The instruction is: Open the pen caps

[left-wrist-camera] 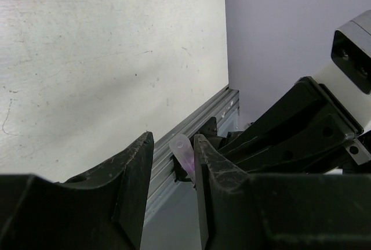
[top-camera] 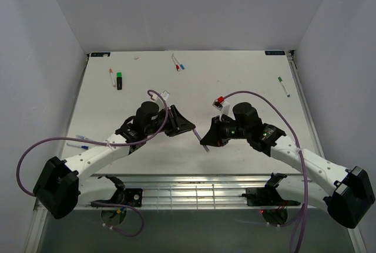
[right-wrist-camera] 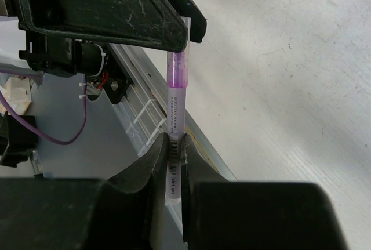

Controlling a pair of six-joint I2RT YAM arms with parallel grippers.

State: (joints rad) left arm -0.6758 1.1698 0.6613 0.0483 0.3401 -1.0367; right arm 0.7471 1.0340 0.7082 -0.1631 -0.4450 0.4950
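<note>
Scuffed white table [top-camera: 235, 80] — metal rail [top-camera: 194, 189] along its near edge.

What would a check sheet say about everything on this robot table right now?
Surface: white table, faintly scuffed.
Job's things: one pen held aloft, cap on; other pens and a black marker lie scattered.
Clutter: tiny pale bit by the far edge, too small to tell.
Grippers: right gripper shut on the pen; left gripper, jaws apart around the cap.
Cables: purple cables loop off both arms.
Surroundings: plain walls, metal rail at near edge.
</note>
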